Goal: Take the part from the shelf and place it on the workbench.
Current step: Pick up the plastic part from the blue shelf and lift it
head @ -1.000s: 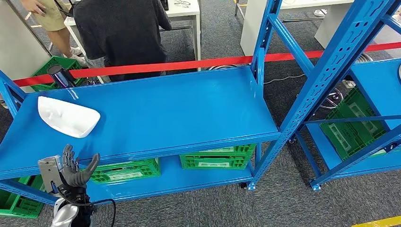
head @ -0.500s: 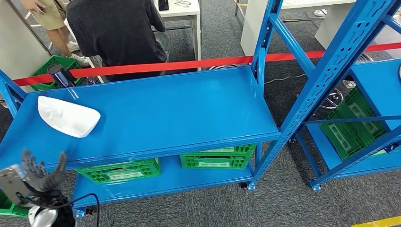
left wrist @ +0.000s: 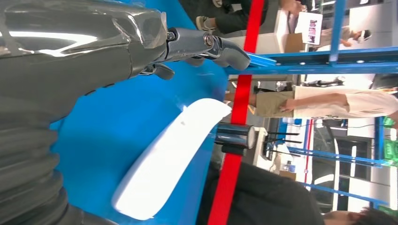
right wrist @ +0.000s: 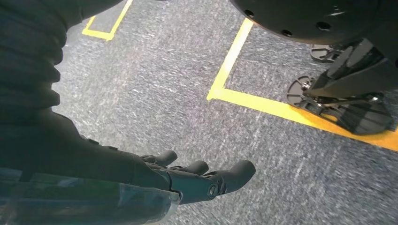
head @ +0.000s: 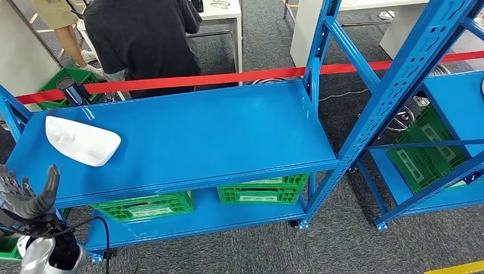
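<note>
A white curved part (head: 81,140) lies on the blue shelf (head: 217,131) near its left end. In the left wrist view the same white part (left wrist: 169,157) lies on the blue surface ahead of the hand. My left hand (head: 24,197) is raised at the shelf's front left corner, fingers spread, holding nothing, a short way in front of the part. My right hand (right wrist: 197,176) hangs over grey carpet with its fingers loosely extended and nothing in it.
A dark shiny cylinder (head: 72,91) stands behind the part at the shelf's back edge. Red tape (head: 240,76) runs behind the shelf, with a person in black (head: 142,40) beyond. Green crates (head: 259,190) sit on the lower shelf. A second blue rack (head: 451,114) stands right.
My left hand has moved left and slightly up along the shelf's front edge, staying spread and empty. The part has not moved. The person behind has shifted a little.
</note>
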Robot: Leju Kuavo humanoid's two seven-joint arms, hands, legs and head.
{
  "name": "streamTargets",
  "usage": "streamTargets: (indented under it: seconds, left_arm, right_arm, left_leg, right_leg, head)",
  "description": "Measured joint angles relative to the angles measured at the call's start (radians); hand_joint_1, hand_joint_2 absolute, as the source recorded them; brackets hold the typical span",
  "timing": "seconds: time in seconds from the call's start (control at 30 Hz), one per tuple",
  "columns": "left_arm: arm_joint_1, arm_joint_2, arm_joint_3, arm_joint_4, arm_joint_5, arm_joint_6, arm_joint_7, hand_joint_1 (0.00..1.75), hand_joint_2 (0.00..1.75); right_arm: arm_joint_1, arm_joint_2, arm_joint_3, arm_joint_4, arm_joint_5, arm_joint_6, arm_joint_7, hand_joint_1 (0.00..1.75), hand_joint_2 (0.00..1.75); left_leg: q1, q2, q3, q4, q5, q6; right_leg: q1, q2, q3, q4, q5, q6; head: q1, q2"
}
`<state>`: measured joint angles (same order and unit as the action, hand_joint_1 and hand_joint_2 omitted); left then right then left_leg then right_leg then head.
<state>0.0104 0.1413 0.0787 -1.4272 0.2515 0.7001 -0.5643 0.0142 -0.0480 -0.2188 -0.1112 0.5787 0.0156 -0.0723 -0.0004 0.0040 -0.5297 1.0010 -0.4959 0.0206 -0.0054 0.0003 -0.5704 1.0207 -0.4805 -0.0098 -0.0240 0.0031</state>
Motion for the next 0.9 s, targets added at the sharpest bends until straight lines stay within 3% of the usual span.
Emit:
streamTargets:
  seconds: [0.37, 0.5, 0.63, 0.77, 0.83, 0.9]
  left_arm:
    - [-0.046, 0.119, -0.035, 0.058, -0.038, -0.009, 0.07, 0.0, 1.75]
    - [-0.067, 0.191, -0.046, 0.087, -0.151, -0.054, 0.167, 0.0, 1.75]
    - [-0.108, 0.28, -0.054, 0.122, -0.46, -0.145, 0.338, 0.0, 1.75]
    - [-0.139, 0.39, -0.07, 0.139, -0.95, -0.287, 0.532, 0.0, 1.75]
    - [-0.153, 0.441, -0.079, 0.145, -1.136, -0.366, 0.577, 0.0, 1.75]
    - [-0.175, 0.479, -0.09, 0.159, -1.221, -0.418, 0.581, 0.0, 1.75]
  right_arm:
    - [0.001, 0.005, -0.025, 0.0, 0.017, 0.008, 0.012, 0.0, 1.75]
    - [0.001, 0.007, -0.038, 0.001, 0.033, 0.013, 0.017, 0.0, 1.75]
    - [0.001, 0.011, -0.059, 0.006, 0.053, 0.013, 0.018, 0.0, 1.75]
    - [0.0, 0.018, -0.085, 0.011, 0.086, 0.005, 0.022, 0.0, 1.75]
    - [-0.001, 0.023, -0.098, 0.012, 0.101, 0.004, 0.03, 0.0, 1.75]
    - [-0.003, 0.027, -0.109, 0.012, 0.113, 0.004, 0.037, 0.0, 1.75]
  left_leg:
    - [0.0, 0.0, 0.0, 0.0, 0.0, 0.0]
    - [0.0, 0.0, 0.0, 0.0, 0.001, -0.001]
    - [0.0, 0.001, 0.0, 0.0, 0.001, -0.001]
    - [0.001, 0.001, 0.0, 0.0, 0.001, -0.002]
    - [0.001, 0.001, 0.0, 0.0, 0.001, -0.002]
    - [0.001, 0.001, -0.001, 0.0, 0.002, -0.003]
  right_leg:
    - [0.0, 0.0, 0.0, 0.0, 0.0, 0.0]
    - [0.001, 0.0, -0.001, 0.0, 0.0, 0.0]
    - [0.001, 0.0, -0.001, 0.0, 0.0, 0.0]
    - [0.001, 0.002, -0.001, 0.001, 0.0, 0.0]
    - [0.001, 0.002, -0.001, 0.001, 0.0, 0.0]
    - [0.001, 0.001, -0.001, 0.001, 0.0, 0.0]
  head:
    - [0.0, 0.0]
    - [0.0, 0.0]
    - [0.0, 0.0]
    - [0.0, 0.0]
    - [0.0, 0.0]
    - [0.0, 0.0]
